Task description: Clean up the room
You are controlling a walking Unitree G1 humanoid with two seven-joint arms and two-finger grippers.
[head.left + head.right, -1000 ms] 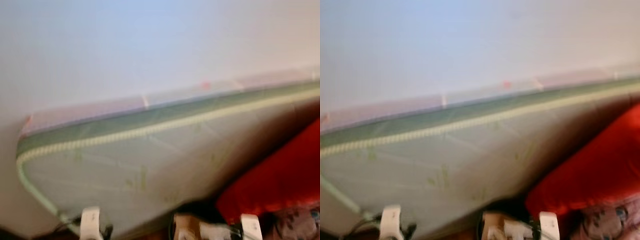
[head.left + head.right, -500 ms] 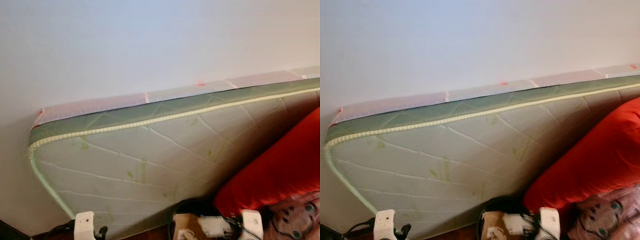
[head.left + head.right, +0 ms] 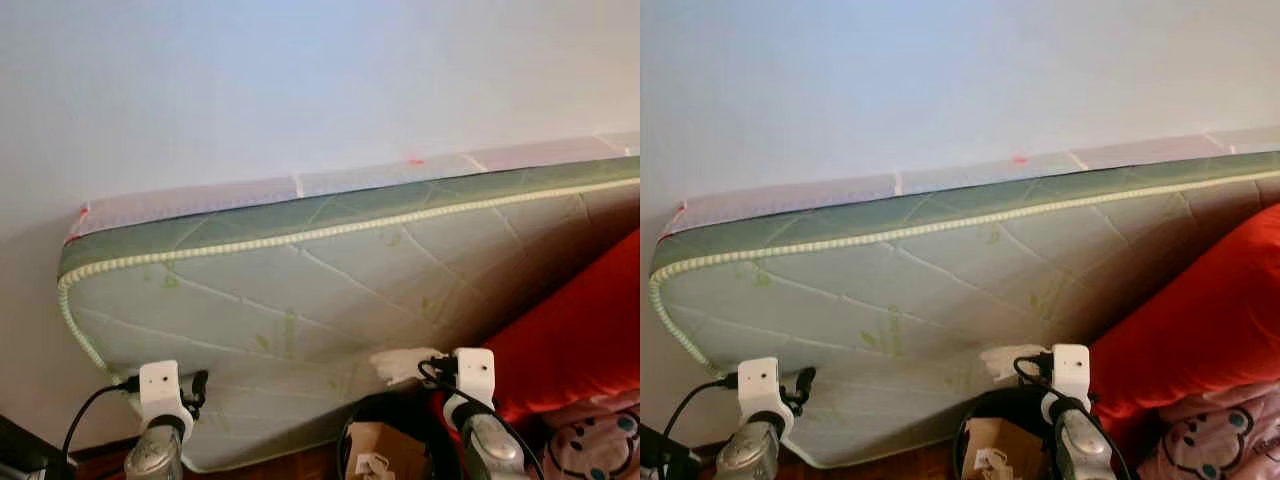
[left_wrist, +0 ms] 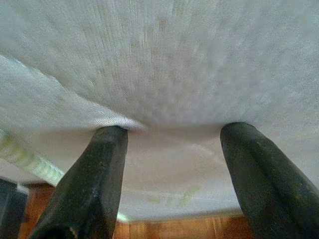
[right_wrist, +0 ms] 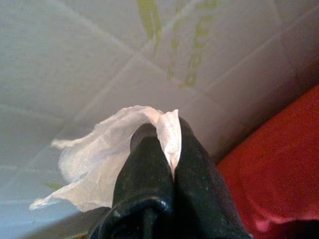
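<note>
A crumpled white tissue (image 5: pixel 107 159) is pinched in my right gripper (image 5: pixel 167 134), whose fingers are shut on it. In the eye views the tissue (image 3: pixel 403 364) hangs beside the right wrist's white mount (image 3: pixel 474 372), in front of a pale green quilted mattress (image 3: pixel 320 290) that leans on the white wall. My left gripper (image 4: pixel 172 134) is open, with both fingertips (image 4: pixel 112 137) against the mattress fabric and nothing between them. Its white mount (image 3: pixel 160 388) is low on the left.
A red cushion (image 3: pixel 580 330) lies to the right of the mattress, with pink patterned fabric (image 3: pixel 600 440) below it. A dark round bin (image 3: pixel 980 425) holding brown cardboard (image 3: pixel 375 455) stands under the right arm. Wooden floor (image 4: pixel 164 231) shows beneath the mattress.
Both arms have risen in front of the mattress. The right gripper has lifted the tissue up from near the bin. The earliest frames are blurred by camera motion.
</note>
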